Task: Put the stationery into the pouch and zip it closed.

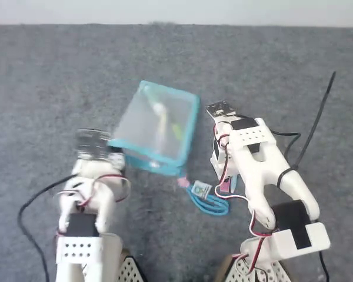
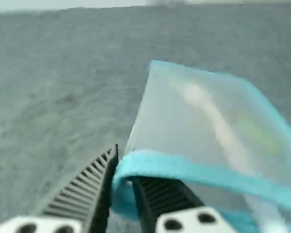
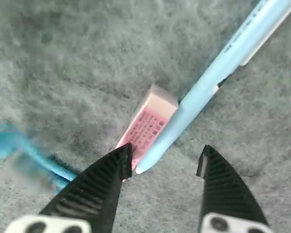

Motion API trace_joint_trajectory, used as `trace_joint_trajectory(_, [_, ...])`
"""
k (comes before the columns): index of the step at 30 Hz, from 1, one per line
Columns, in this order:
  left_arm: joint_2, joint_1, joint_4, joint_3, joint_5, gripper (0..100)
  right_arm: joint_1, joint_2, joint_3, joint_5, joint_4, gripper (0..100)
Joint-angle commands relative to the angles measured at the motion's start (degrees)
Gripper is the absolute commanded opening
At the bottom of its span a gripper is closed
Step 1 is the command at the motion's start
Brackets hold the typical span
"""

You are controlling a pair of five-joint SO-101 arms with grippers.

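1. High view: The pouch [image 1: 156,123], clear with teal edging, is held up off the grey mat [image 1: 47,76] by the left gripper between the two arms. A whitish stick and something yellow-green show through its wall, too blurred to name. Whether its zip is open cannot be told. The left arm [image 1: 85,200] ends at the pouch's near corner, and its own wrist covers the fingers. The right arm [image 1: 259,164] stands just beside the pouch's other side. It bends over a sliver of pink eraser [image 1: 224,187] and of blue pen [image 1: 233,182], both mostly hidden beneath it. A teal cord [image 1: 207,202] with a small tag lies looped near the pouch's corner.

2. Left wrist view: The left gripper [image 2: 125,167] is clamped on the pouch's teal edge band, which passes between its jaws. The pouch is blurred, and its contents are only pale streaks.

3. Right wrist view: The right gripper [image 3: 166,150] has its jaws partly open, holding nothing. The pen's tip lies between them, its shaft touching the eraser's side and its far end cut off. One jaw hides the eraser's near end. The cord is a blur at the edge.
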Motion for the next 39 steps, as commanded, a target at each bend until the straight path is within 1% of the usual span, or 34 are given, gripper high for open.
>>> trace_joint_trajectory(1, [-0.53,5.8,-1.32,-2.24,-5.36,1,0.31,0.4,-0.35,-0.35,-0.13,22.5])
trace_joint_trajectory(3, [-0.88,15.03,-0.62,0.31,-13.27,1,0.31,0.4,-0.35,-0.35,-0.04,22.5])
trace_joint_trajectory(4, [-0.88,17.76,-0.62,0.92,-14.33,1,0.31,0.4,-0.35,-0.26,0.22,22.5])
trace_joint_trajectory(5, [-0.88,17.41,-0.88,0.84,-12.4,1,0.31,0.4,-0.35,-0.26,0.75,22.5])
trace_joint_trajectory(6, [-0.97,14.95,-1.23,-0.22,-8.79,1,0.31,0.4,-0.35,-0.26,1.1,22.6])
trace_joint_trajectory(8, [-0.79,6.68,-1.58,-2.59,-2.2,1,0.31,0.4,-0.35,-0.26,1.19,22.6])
trace_joint_trajectory(9, [-0.53,2.99,-1.67,-3.3,-0.26,1,0.31,0.4,-0.35,-0.26,1.19,22.6])
trace_joint_trajectory(10, [-0.62,0.97,-1.76,-3.38,0.26,1,0.31,0.4,-0.35,-0.26,1.1,22.6])
trace_joint_trajectory(12, [-0.53,0.79,-1.58,-3.12,-0.26,1,0.31,0.4,-0.35,-0.26,1.1,22.6])
trace_joint_trajectory(16, [-0.88,4.22,-1.49,-2.33,-1.49,1,0.31,0.4,-0.35,-0.7,0.92,22.5])
trace_joint_trajectory(20, [-0.62,4.4,-1.49,-2.24,-1.58,1,0.4,0.48,0.26,-0.79,0.4,22.5])
trace_joint_trajectory(24, [-0.88,4.31,-1.49,-2.24,-1.58,1,0.31,0.48,4.04,-0.88,-4.88,22.4])
trace_joint_trajectory(26, [-0.88,4.31,-1.49,-2.24,-1.67,1,0.57,0.48,4.66,-1.41,-5.67,22.4])
trace_joint_trajectory(29, [-0.88,4.31,-1.49,-2.15,-1.67,1,3.21,-0.48,4.13,-3.52,-5.05,22.4])
trace_joint_trajectory(33, [-0.88,4.57,-1.76,-1.54,-1.76,1,7.6,-2.68,3.69,-4.04,-5.23,22.4])
trace_joint_trajectory(35, [-0.88,4.57,-1.76,-1.54,-1.76,1,8.13,-3.12,3.78,-4.04,-5.67,22.4])
trace_joint_trajectory(39, [-0.88,4.66,-1.76,-1.45,-1.76,1,6.81,-2.15,3.96,-4.04,-6.37,22.4])
